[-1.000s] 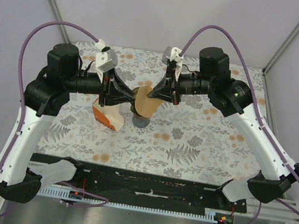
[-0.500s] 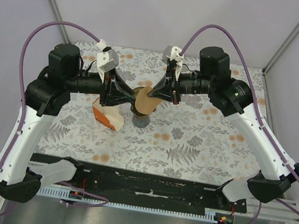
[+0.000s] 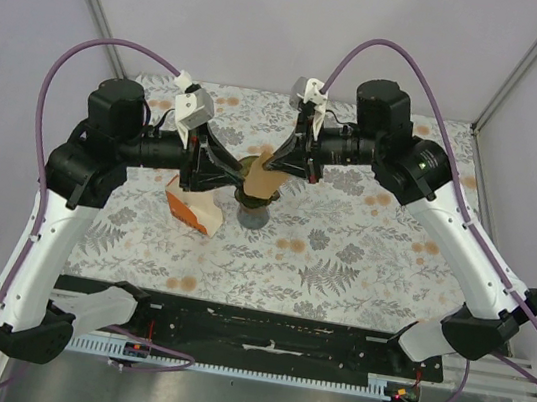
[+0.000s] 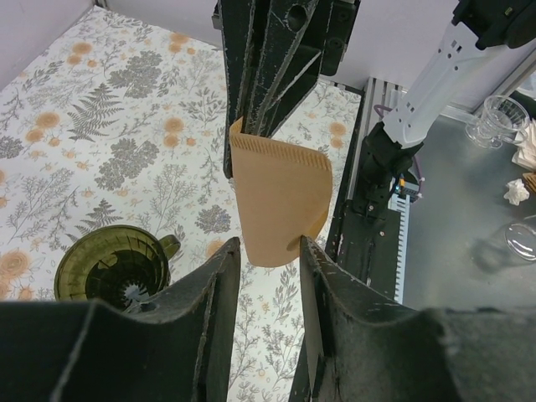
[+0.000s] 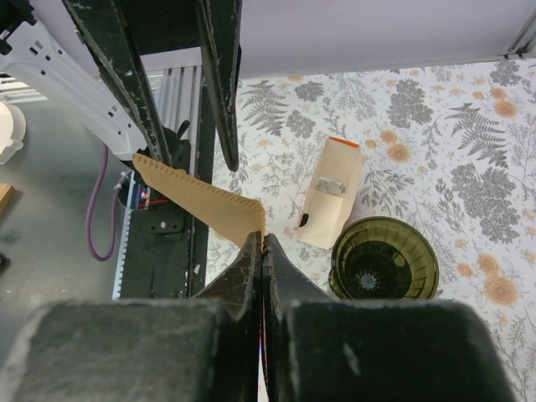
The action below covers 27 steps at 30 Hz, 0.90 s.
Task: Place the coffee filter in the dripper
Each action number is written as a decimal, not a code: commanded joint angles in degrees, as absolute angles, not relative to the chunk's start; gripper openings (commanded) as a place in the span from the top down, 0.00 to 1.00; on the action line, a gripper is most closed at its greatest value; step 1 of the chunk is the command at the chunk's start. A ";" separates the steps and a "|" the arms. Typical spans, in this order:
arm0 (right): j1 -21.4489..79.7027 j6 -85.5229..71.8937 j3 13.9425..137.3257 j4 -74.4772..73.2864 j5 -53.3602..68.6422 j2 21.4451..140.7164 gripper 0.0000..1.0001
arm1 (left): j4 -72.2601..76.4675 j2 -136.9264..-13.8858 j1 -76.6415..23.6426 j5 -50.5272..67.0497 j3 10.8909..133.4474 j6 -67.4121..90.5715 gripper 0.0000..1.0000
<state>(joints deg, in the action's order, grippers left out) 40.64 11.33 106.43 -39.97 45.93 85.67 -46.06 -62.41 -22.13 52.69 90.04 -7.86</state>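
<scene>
My right gripper (image 5: 262, 239) is shut on a corner of the tan coffee filter (image 5: 197, 201). It holds the filter (image 3: 263, 182) in the air just above the dark green dripper (image 3: 253, 213). In the left wrist view the filter (image 4: 280, 201) hangs flat, its rounded lower edge level with my left gripper's (image 4: 268, 244) tips. That left gripper is open, with its fingertips close to the filter and gaps showing. The dripper (image 4: 113, 266) stands upright on the flowered cloth, empty, also visible in the right wrist view (image 5: 385, 260). In the overhead view both grippers, left (image 3: 234, 178) and right (image 3: 266, 165), meet over the dripper.
An orange and white wedge-shaped carton (image 3: 192, 208) lies on the cloth just left of the dripper, and the right wrist view also shows the carton (image 5: 331, 197). Clear glassware (image 4: 501, 117) sits off the table beyond its near edge. Grey walls close in the back and sides.
The right gripper has held the filter almost still over the dripper. The left gripper's jaws have spread a little wider near the filter's lower edge.
</scene>
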 commanded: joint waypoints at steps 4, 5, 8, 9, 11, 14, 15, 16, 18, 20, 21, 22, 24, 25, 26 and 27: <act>40.52 9.49 109.25 -39.55 44.47 86.57 1.00 | -44.47 -61.61 -22.41 49.31 90.44 -7.12 0.59; 40.60 9.49 109.25 -39.55 44.39 86.40 1.00 | -44.73 -61.61 -22.41 48.44 90.53 -7.38 0.59; 40.61 9.06 109.42 -39.73 44.30 86.66 1.00 | -44.91 -61.52 -22.41 46.50 90.70 -8.00 0.59; 40.61 8.88 109.60 -39.73 44.21 86.66 1.00 | -44.83 -61.61 -22.50 46.15 90.79 -8.26 0.59; 40.61 8.53 109.77 -39.81 44.12 86.92 1.00 | -44.82 -61.70 -22.41 46.05 90.88 -8.44 0.59; 40.61 8.17 110.04 -39.99 43.86 87.36 1.00 | -44.82 -61.52 -22.41 46.14 90.79 -8.52 0.58; 40.61 8.00 110.21 -40.16 43.51 87.62 1.00 | -44.82 -61.44 -22.50 46.14 90.79 -8.61 0.58; 40.61 8.00 110.48 -40.25 43.24 87.63 1.00 | -45.00 -61.44 -22.50 46.23 90.62 -8.53 0.57; 40.52 7.74 110.92 -40.60 42.98 88.06 1.00 | -45.26 -61.44 -22.41 46.84 90.62 -8.53 0.56; 40.52 7.47 111.36 -40.96 42.72 88.50 1.00 | -45.44 -61.35 -22.50 47.28 90.70 -8.79 0.53; 40.52 7.38 111.53 -41.13 42.54 88.59 1.00 | -45.79 -61.35 -22.50 47.46 90.62 -9.22 0.53; 40.52 7.30 111.53 -41.31 42.45 88.59 1.00 | -46.05 -61.26 -22.41 47.55 90.62 -9.58 0.52; 40.43 7.21 111.80 -41.40 42.54 88.86 1.00 | -46.58 -61.17 -22.41 47.46 90.44 -10.19 0.51; 40.43 7.12 111.88 -41.40 42.63 88.94 1.00 | -46.58 -61.17 -22.41 47.29 90.18 -10.28 0.51; 40.52 6.95 111.88 -41.31 42.71 88.95 1.00 | -46.58 -61.26 -22.41 47.11 90.18 -10.20 0.51; 40.43 7.03 112.06 -41.40 42.89 89.03 1.00 | -46.58 -61.35 -22.50 46.85 90.09 -10.28 0.52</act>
